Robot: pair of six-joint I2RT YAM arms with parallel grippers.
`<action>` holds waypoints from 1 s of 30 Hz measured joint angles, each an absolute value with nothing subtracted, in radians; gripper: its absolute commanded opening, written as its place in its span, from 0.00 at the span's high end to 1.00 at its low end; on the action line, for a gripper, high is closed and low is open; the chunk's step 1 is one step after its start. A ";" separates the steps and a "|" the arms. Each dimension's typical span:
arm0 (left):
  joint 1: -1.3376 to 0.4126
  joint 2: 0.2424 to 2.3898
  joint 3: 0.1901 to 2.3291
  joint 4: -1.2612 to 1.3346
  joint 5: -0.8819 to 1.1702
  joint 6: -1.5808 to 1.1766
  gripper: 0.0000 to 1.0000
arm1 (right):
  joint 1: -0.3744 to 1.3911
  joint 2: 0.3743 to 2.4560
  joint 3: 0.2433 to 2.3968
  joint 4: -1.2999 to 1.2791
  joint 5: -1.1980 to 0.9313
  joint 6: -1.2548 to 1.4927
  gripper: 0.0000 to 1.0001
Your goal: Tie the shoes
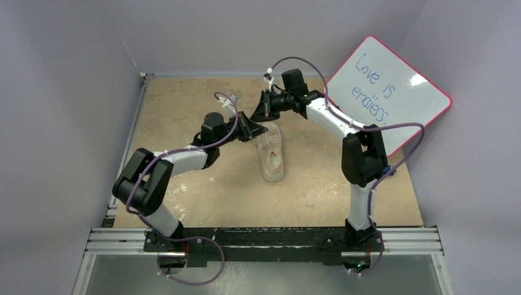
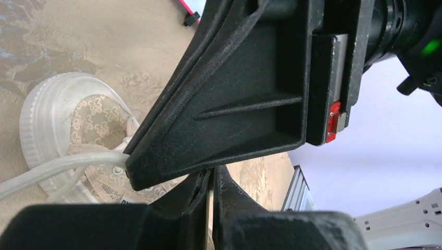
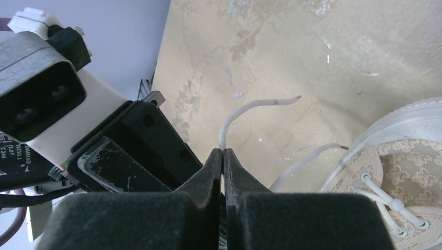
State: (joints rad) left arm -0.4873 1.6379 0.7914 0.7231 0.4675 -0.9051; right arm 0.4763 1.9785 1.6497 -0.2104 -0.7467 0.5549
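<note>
Tan tabletop bears the sneaker; right pincer clamps a lace; left pincer closed.

Bare surface is left open from 5 to 7 o'clock of the sneaker. Its 12 o'clock end is crowded by the left fingers and right fingers, both closed, a lace pinched in the latter. Passage at 2 o'clock is narrowed by a propped whiteboard.

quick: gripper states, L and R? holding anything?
Left gripper: closed; can't tell if it grips anything.
Right gripper: closed on a lace.
</note>
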 measured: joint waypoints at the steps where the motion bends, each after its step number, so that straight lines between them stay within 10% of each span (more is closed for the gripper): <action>1: -0.487 1.637 0.789 0.720 0.467 -0.903 1.00 | 0.474 1.989 1.660 -0.226 -0.759 0.551 0.91; 11: -0.502 1.618 0.787 0.701 0.499 -0.851 1.00 | 0.402 1.967 1.666 -0.266 -0.946 0.577 0.48; 19: -0.502 1.618 0.787 0.698 0.512 -0.841 1.00 | 0.315 1.881 1.694 -0.411 -0.933 0.421 0.51; 30: -0.499 1.618 0.787 0.718 0.548 -0.846 1.00 | 0.250 1.582 1.129 0.102 -0.767 0.099 0.59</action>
State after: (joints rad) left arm -0.4988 1.6180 0.7872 0.7181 0.5484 -0.8455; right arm 0.2497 1.5818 1.1294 0.1024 -0.7666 0.0986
